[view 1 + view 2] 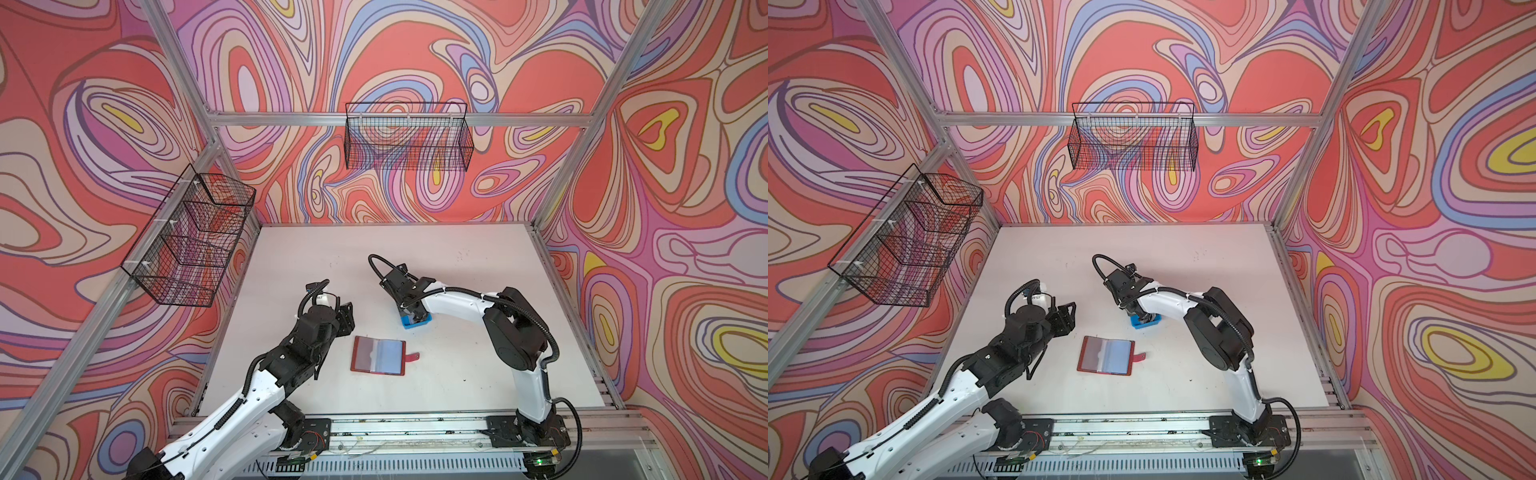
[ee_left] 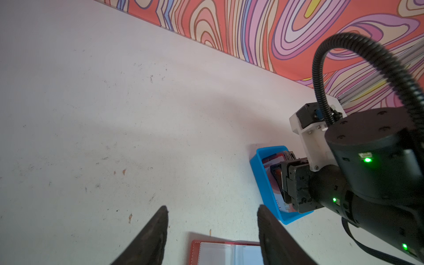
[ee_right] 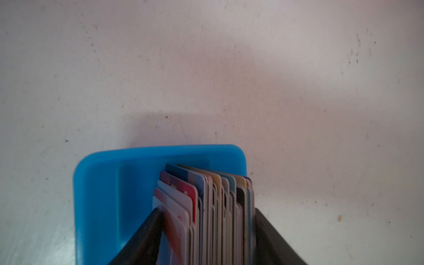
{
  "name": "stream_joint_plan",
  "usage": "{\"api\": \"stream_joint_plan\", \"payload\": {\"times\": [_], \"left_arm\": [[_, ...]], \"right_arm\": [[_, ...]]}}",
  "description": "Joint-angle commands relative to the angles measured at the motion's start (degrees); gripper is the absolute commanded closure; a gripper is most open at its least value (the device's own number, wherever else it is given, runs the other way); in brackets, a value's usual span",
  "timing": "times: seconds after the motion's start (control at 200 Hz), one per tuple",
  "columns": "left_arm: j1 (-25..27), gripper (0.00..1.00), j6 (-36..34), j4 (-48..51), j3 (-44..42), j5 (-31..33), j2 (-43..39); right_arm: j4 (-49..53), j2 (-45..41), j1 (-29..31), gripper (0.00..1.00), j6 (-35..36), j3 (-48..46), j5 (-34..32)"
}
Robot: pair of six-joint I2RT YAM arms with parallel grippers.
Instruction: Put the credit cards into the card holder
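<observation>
The red card holder (image 1: 379, 355) (image 1: 1105, 356) lies open and flat on the white table, clear sleeves up, its tab strap pointing right; its far edge also shows in the left wrist view (image 2: 227, 252). Several credit cards (image 3: 206, 202) (image 2: 273, 160) stand on edge in a small blue tray (image 3: 96, 195) (image 1: 405, 325) behind the holder. My right gripper (image 3: 207, 210) (image 1: 413, 316) reaches down into the tray, its fingers flanking the stack and touching the outer cards, which stand close together. My left gripper (image 2: 213, 207) (image 1: 345, 318) hovers open and empty, left of the holder.
Two black wire baskets hang on the walls, one at the back (image 1: 407, 137) and one on the left (image 1: 189, 237). The aluminium rail (image 1: 415, 428) that carries both arm bases runs along the table's front edge.
</observation>
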State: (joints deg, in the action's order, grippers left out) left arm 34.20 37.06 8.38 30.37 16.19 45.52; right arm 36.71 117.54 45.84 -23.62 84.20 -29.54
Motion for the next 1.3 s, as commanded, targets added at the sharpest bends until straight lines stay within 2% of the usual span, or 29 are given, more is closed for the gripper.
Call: {"api": "stream_joint_plan", "payload": {"times": [0.0,0.32,0.601,0.771,1.157,1.292], "left_arm": [[0.17,0.36,-0.48,1.22,0.93,0.95,0.01],[0.17,0.36,-0.36,1.05,0.7,0.97,-0.12],[0.17,0.36,-0.38,1.1,0.74,0.99,-0.08],[0.18,0.36,-0.36,1.48,0.93,1.3,-0.24],[0.17,0.36,-0.35,1.24,1.08,0.96,0.53],[0.17,0.36,-0.37,1.07,1.03,0.81,0.8]], "right_arm": [[0.23,-2.63,0.57,0.37,-0.53,-0.36,0.38],[-1.34,-3.27,0.59,0.37,-0.38,-1.31,4.23],[-3.68,-1.98,-0.19,0.37,-0.5,-2.06,11.04],[-6.53,-2.84,-3.39,0.43,-1.3,-4.46,19.51],[-19.83,-7.91,-13.55,0.42,-5.91,-15.12,43.06],[-22.15,-8.51,-15.06,0.42,-6.87,-16.68,46.64]]}}
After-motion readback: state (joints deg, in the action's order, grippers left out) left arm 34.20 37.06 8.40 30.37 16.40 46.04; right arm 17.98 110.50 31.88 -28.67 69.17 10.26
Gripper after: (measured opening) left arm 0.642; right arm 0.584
